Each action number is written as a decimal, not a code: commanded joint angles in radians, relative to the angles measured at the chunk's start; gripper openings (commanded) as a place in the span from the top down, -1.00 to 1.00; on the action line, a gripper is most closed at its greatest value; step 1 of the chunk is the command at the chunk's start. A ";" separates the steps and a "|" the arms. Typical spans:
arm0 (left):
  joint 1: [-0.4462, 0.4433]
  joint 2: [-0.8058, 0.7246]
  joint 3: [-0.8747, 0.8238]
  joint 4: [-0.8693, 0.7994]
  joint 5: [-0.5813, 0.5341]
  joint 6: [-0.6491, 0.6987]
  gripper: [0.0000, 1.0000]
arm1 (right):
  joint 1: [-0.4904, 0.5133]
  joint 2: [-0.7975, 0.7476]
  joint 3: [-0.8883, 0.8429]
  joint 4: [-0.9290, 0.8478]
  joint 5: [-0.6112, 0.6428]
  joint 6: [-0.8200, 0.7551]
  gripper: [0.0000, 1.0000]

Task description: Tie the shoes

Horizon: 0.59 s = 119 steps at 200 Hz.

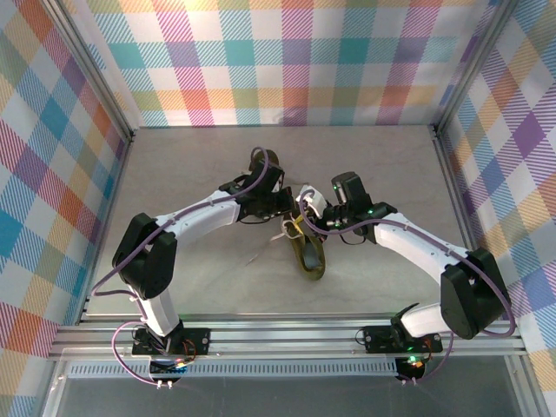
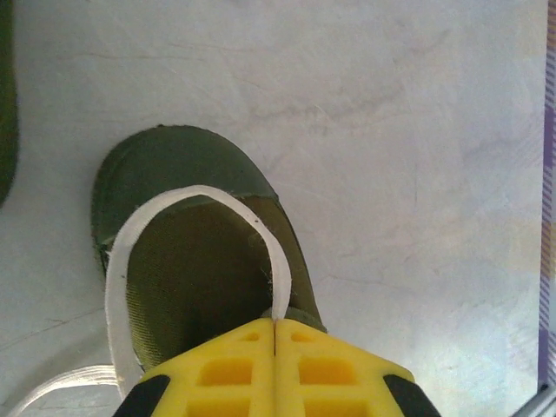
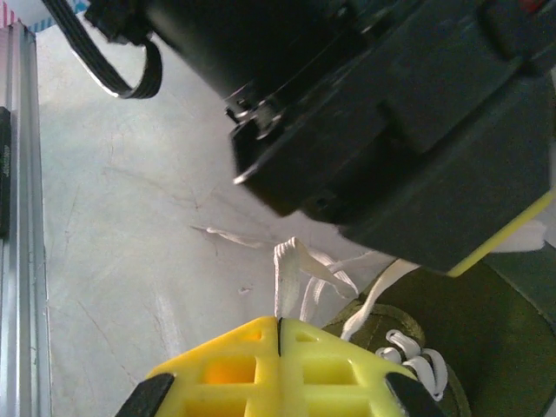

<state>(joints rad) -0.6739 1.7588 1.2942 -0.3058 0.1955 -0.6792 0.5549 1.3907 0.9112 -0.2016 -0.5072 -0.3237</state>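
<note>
One olive-brown shoe (image 1: 311,257) lies mid-table, its pale laces (image 1: 292,229) drawn up toward both grippers. A second shoe (image 1: 271,159) lies behind it, partly hidden by the left arm. My left gripper (image 1: 283,209) hovers over the near shoe's toe end and is shut (image 2: 275,323) on a lace loop (image 2: 200,195) that arcs over the shoe. My right gripper (image 1: 309,205) sits close beside it, shut (image 3: 279,321) on a folded lace strand (image 3: 288,274) above the shoe's eyelets (image 3: 417,360). The left arm's dark body (image 3: 391,113) hangs right above the right fingers.
A loose lace end (image 1: 257,256) trails on the grey tabletop left of the near shoe. Plaid walls enclose the table (image 1: 174,174) on three sides, with an aluminium rail (image 1: 287,334) along the near edge. The second shoe's edge (image 2: 4,104) shows at far left.
</note>
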 commanded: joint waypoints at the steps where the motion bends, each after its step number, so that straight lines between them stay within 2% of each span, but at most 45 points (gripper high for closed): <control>1: -0.011 0.001 -0.036 0.051 0.071 0.048 1.00 | -0.011 0.012 0.012 0.038 0.014 -0.023 1.00; 28: -0.011 -0.011 -0.071 0.074 0.086 0.043 1.00 | -0.032 0.049 0.003 0.078 0.052 -0.007 0.99; 73: -0.008 -0.029 -0.135 0.142 0.118 0.004 1.00 | -0.041 0.120 0.023 0.067 0.045 0.010 0.84; 86: -0.002 -0.035 -0.148 0.161 0.132 -0.012 1.00 | -0.045 0.120 0.015 0.083 0.057 0.029 0.74; 97: 0.003 -0.036 -0.158 0.178 0.149 -0.023 1.00 | -0.047 0.111 0.011 0.090 0.072 0.052 0.56; 119: 0.005 -0.040 -0.172 0.199 0.166 -0.032 1.00 | -0.049 0.074 0.001 0.095 0.095 0.112 0.42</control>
<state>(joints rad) -0.6720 1.7584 1.1461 -0.1627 0.3168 -0.6872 0.5148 1.5082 0.9134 -0.1421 -0.4263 -0.2733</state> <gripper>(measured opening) 0.053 0.261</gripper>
